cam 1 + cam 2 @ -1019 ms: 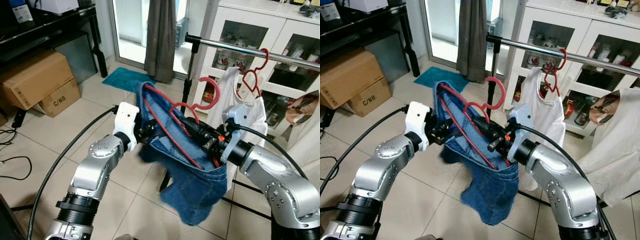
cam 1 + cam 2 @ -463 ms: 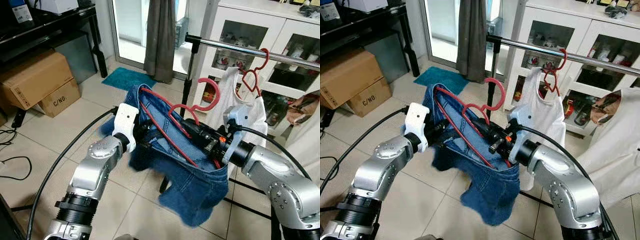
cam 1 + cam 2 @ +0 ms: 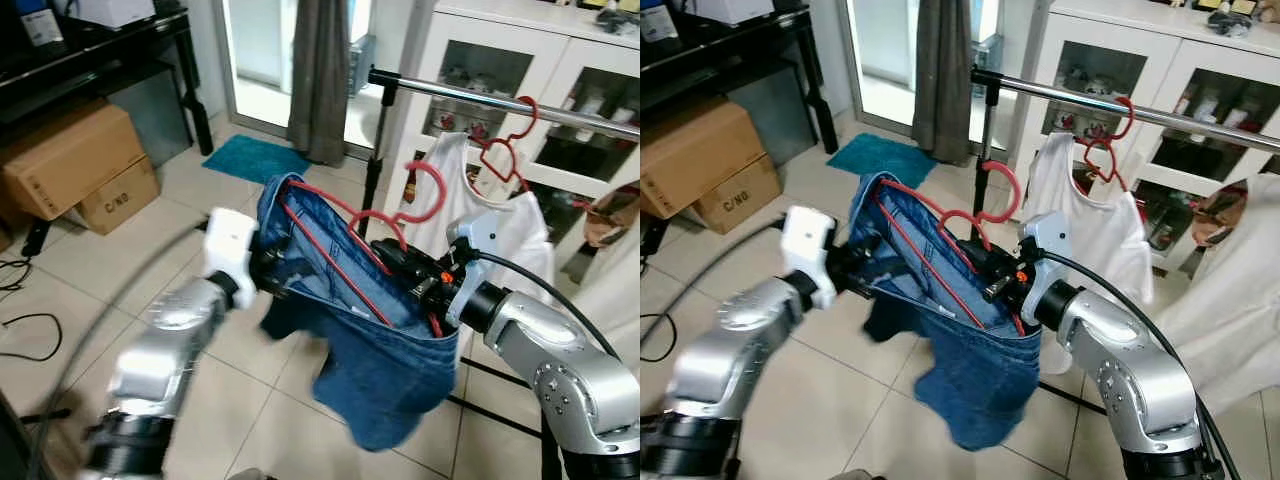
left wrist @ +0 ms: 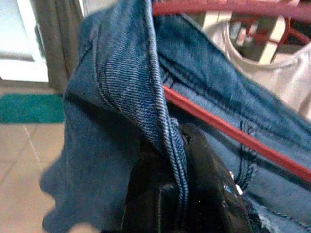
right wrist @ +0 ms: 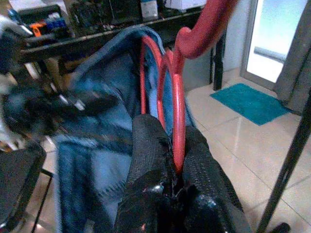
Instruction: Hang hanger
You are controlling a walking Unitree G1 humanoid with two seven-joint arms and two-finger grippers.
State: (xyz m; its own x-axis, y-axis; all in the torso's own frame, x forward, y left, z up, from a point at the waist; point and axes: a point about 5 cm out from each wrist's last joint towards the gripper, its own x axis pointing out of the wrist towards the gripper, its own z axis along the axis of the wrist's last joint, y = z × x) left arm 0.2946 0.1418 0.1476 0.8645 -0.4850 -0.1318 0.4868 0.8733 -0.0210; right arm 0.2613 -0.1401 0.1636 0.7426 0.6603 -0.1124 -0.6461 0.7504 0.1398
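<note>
Below rail [image 3: 480, 97], right gripper [image 3: 990, 275] clamping red hanger [image 3: 350, 225]; hook pointing 1 o'clock toward rail; left gripper [image 4: 180, 145] pinching jeans [image 3: 390, 370] waistband.

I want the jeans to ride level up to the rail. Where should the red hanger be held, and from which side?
Grip the red hanger at its neck, just below the hook, coming from the robot's own side, as the right tool does now. The hook curls up and away toward the rail, so this hold leaves it free. The left tool pinches the jeans waistband.
</note>
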